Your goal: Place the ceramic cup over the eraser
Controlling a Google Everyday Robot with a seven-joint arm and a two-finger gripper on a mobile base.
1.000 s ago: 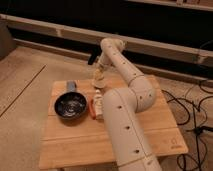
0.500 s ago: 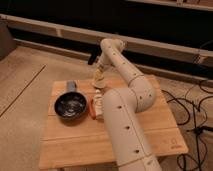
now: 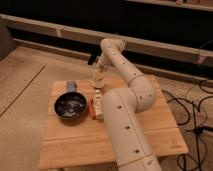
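Note:
My white arm reaches over the wooden table from the front and bends back down. The gripper is its beige end, hanging over the far middle of the table. Directly below and in front of it stands a small white object that looks like the ceramic cup, partly hidden by the arm. A small grey-blue block, possibly the eraser, lies at the far left of the table, behind the bowl and well left of the gripper.
A black bowl sits on the left half of the table. A thin orange object lies between the bowl and the arm. Black cables run over the floor to the right. A dark wall unit stands behind.

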